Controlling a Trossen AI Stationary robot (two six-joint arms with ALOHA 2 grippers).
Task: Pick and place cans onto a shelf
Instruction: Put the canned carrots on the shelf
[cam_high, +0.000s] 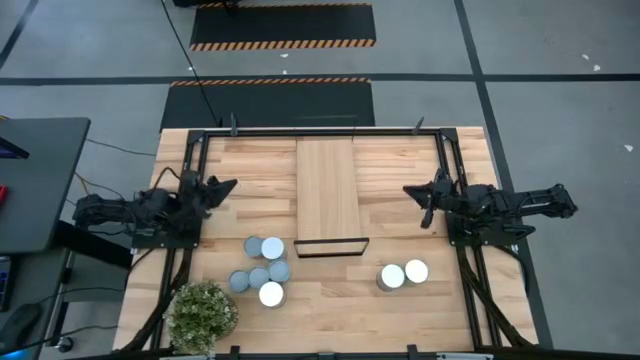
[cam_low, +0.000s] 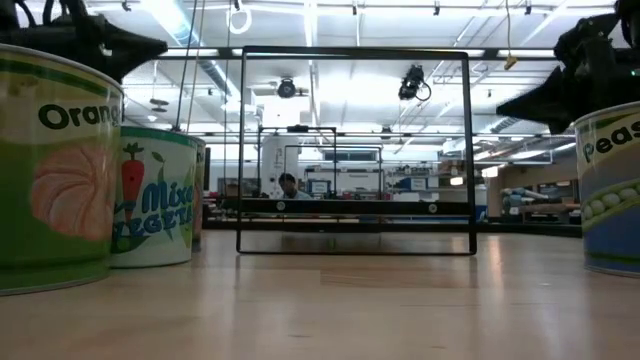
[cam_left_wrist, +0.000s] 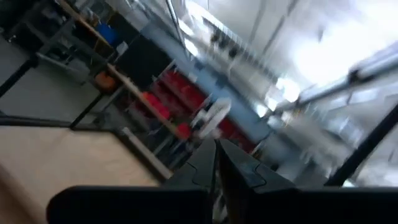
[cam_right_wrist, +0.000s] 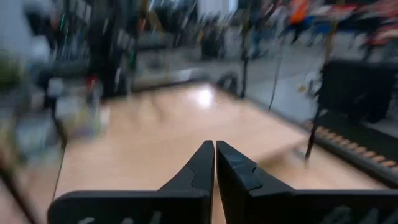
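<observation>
No can taken yet; left gripper (cam_high: 228, 184) and right gripper (cam_high: 412, 190) clenched, empty, at the surface's side edges; next, part fingers over the cans (cam_high: 262, 269) near the shelf (cam_high: 327, 190).

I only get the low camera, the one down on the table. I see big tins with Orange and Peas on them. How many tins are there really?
Observer: Eight, from above: six clustered near the left arm, two near the right.
Operator: Any on the shelf?
Observer: No. The shelf is bare wood, lying between the arms.
Operator: Are the arms holding a tin?
Observer: No. The left end effector and the right end effector are both shut, holding nothing.
Operator: Anything else there?
Observer: A potted plant beside the cluster.
</observation>
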